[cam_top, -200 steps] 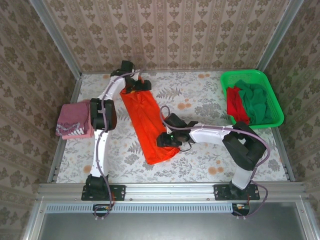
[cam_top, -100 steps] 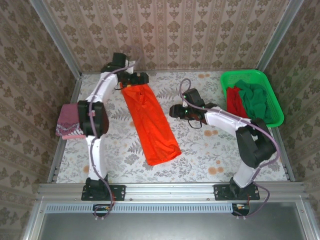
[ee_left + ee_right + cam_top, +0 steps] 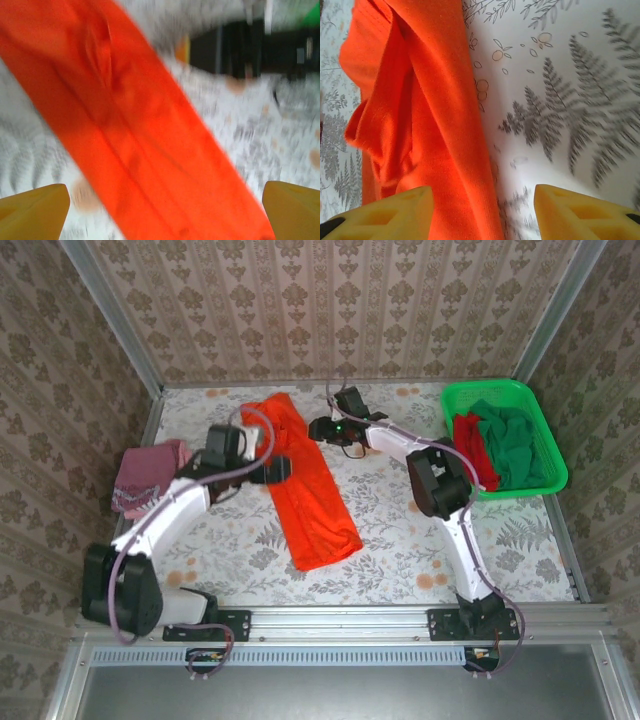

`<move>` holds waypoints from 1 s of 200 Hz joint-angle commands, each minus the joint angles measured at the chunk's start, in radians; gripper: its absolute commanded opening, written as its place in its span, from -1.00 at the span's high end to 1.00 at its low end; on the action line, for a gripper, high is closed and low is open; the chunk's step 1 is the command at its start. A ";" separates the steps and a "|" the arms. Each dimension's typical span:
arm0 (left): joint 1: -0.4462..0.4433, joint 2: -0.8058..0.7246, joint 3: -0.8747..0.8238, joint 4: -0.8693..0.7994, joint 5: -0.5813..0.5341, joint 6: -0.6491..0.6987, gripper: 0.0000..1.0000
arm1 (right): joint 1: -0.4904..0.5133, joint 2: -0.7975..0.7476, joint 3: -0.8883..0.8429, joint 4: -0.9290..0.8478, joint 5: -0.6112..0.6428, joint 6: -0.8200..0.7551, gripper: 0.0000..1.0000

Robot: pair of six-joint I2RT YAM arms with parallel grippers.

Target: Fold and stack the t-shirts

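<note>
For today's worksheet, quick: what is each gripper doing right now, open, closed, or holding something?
Left gripper: open, empty, above the orange t-shirt.
Right gripper: open, empty, over the orange t-shirt's edge.

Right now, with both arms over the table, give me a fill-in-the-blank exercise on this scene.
1. The strip-folded t-shirt lying on the table is ___ in colour.
2. The red t-shirt and the dark green t-shirt lie inside the bright green mesh ___.
3. The pink-maroon t-shirt sits at the table's ___ edge.
4. The left gripper and the right gripper both have their jaws ___.

Missing words: orange; basket; left; open
</note>
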 commanded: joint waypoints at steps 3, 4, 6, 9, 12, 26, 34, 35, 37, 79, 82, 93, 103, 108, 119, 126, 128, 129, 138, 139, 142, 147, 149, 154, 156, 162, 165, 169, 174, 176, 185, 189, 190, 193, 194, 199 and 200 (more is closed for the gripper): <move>-0.052 -0.194 -0.131 0.063 -0.104 -0.073 -0.99 | -0.002 0.123 0.191 -0.101 -0.061 0.018 -0.11; -0.054 -0.202 -0.137 0.063 -0.107 -0.076 -0.99 | -0.002 0.129 0.199 -0.104 -0.063 0.019 -0.11; -0.058 -0.218 -0.150 0.063 -0.112 -0.084 -1.00 | -0.004 0.139 0.218 -0.110 -0.066 0.021 -0.11; -0.065 -0.242 -0.167 0.060 -0.122 -0.092 -0.99 | -0.004 0.159 0.245 -0.120 -0.072 0.024 -0.10; -0.070 -0.266 -0.182 0.060 -0.129 -0.099 -0.99 | -0.004 0.178 0.271 -0.131 -0.080 0.028 -0.10; -0.085 -0.373 -0.249 0.027 -0.160 -0.130 -1.00 | -0.004 0.255 0.393 -0.173 -0.116 0.051 -0.08; -0.086 -0.431 -0.272 -0.012 -0.183 -0.146 -0.99 | -0.004 0.287 0.438 -0.179 -0.139 0.066 -0.07; -0.086 -0.439 -0.274 -0.016 -0.188 -0.147 -0.99 | -0.004 0.290 0.444 -0.179 -0.141 0.068 -0.07; -0.086 -0.453 -0.278 -0.023 -0.195 -0.150 -1.00 | -0.004 0.298 0.454 -0.178 -0.150 0.074 -0.07; -0.085 -0.680 -0.368 -0.086 -0.297 -0.174 -0.99 | -0.014 0.386 0.549 -0.099 -0.241 0.170 0.40; -0.085 -0.687 -0.371 -0.087 -0.299 -0.173 -1.00 | -0.017 0.388 0.552 -0.099 -0.241 0.173 0.46; -0.085 -0.703 -0.377 -0.088 -0.302 -0.161 -1.00 | -0.026 0.388 0.557 -0.099 -0.241 0.181 0.67; -0.086 -0.703 -0.374 -0.090 -0.301 -0.148 -0.99 | -0.036 0.381 0.557 -0.103 -0.234 0.182 0.86; -0.085 -0.699 -0.372 -0.088 -0.300 -0.140 -1.00 | -0.040 0.375 0.555 -0.108 -0.230 0.180 0.95; -0.085 -0.687 -0.370 -0.075 -0.294 -0.121 -1.00 | -0.051 0.356 0.545 -0.116 -0.217 0.171 1.00; -0.085 -0.676 -0.370 -0.061 -0.288 -0.109 -0.99 | -0.058 0.336 0.529 -0.117 -0.211 0.162 1.00; -0.085 -0.672 -0.370 -0.058 -0.287 -0.106 -1.00 | -0.060 0.329 0.522 -0.116 -0.209 0.159 1.00; -0.085 -0.670 -0.370 -0.056 -0.287 -0.105 -1.00 | -0.061 0.326 0.518 -0.115 -0.208 0.158 1.00; -0.085 -0.651 -0.369 -0.035 -0.278 -0.090 -0.99 | -0.070 0.290 0.473 -0.102 -0.198 0.147 1.00; -0.085 -0.648 -0.369 -0.034 -0.276 -0.088 -0.99 | -0.071 0.286 0.467 -0.101 -0.198 0.146 1.00; -0.085 -0.640 -0.369 -0.028 -0.271 -0.083 -1.00 | -0.073 0.273 0.447 -0.094 -0.193 0.144 1.00; -0.086 -0.627 -0.368 -0.016 -0.263 -0.071 -1.00 | -0.079 0.248 0.412 -0.081 -0.186 0.139 1.00; -0.085 -0.622 -0.368 -0.013 -0.260 -0.068 -0.99 | -0.082 0.237 0.395 -0.074 -0.182 0.138 1.00; -0.086 -0.610 -0.370 -0.002 -0.251 -0.060 -1.00 | -0.087 0.214 0.358 -0.060 -0.175 0.133 1.00; -0.086 -0.604 -0.370 0.002 -0.249 -0.057 -0.99 | -0.090 0.196 0.329 -0.047 -0.170 0.131 1.00; -0.085 -0.589 -0.369 0.014 -0.244 -0.051 -1.00 | -0.099 0.164 0.277 -0.025 -0.162 0.129 1.00; -0.085 -0.582 -0.369 0.020 -0.242 -0.050 -1.00 | -0.102 0.148 0.252 -0.015 -0.158 0.126 1.00; -0.086 -0.574 -0.371 0.029 -0.239 -0.048 -1.00 | -0.108 0.127 0.217 -0.002 -0.153 0.125 1.00; -0.085 -0.563 -0.372 0.041 -0.234 -0.046 -0.99 | -0.116 0.103 0.175 0.018 -0.148 0.123 1.00; -0.085 -0.558 -0.372 0.047 -0.231 -0.045 -1.00 | -0.119 0.092 0.161 0.024 -0.147 0.122 1.00; -0.085 -0.538 -0.373 0.070 -0.218 -0.040 -1.00 | -0.132 0.052 0.090 0.051 -0.137 0.117 1.00; -0.086 -0.529 -0.372 0.082 -0.213 -0.037 -1.00 | -0.138 0.034 0.060 0.062 -0.133 0.115 1.00; -0.085 -0.528 -0.371 0.084 -0.212 -0.037 -1.00 | -0.140 0.030 0.053 0.064 -0.131 0.115 1.00; -0.086 -0.519 -0.371 0.090 -0.207 -0.033 -1.00 | -0.145 0.018 0.032 0.069 -0.127 0.111 1.00; -0.085 -0.517 -0.370 0.093 -0.204 -0.033 -1.00 | -0.147 0.015 0.026 0.072 -0.126 0.111 1.00; -0.086 -0.505 -0.369 0.102 -0.197 -0.029 -1.00 | -0.155 -0.005 -0.009 0.080 -0.120 0.108 1.00; -0.086 -0.502 -0.368 0.104 -0.196 -0.029 -1.00 | -0.156 -0.008 -0.016 0.083 -0.119 0.107 1.00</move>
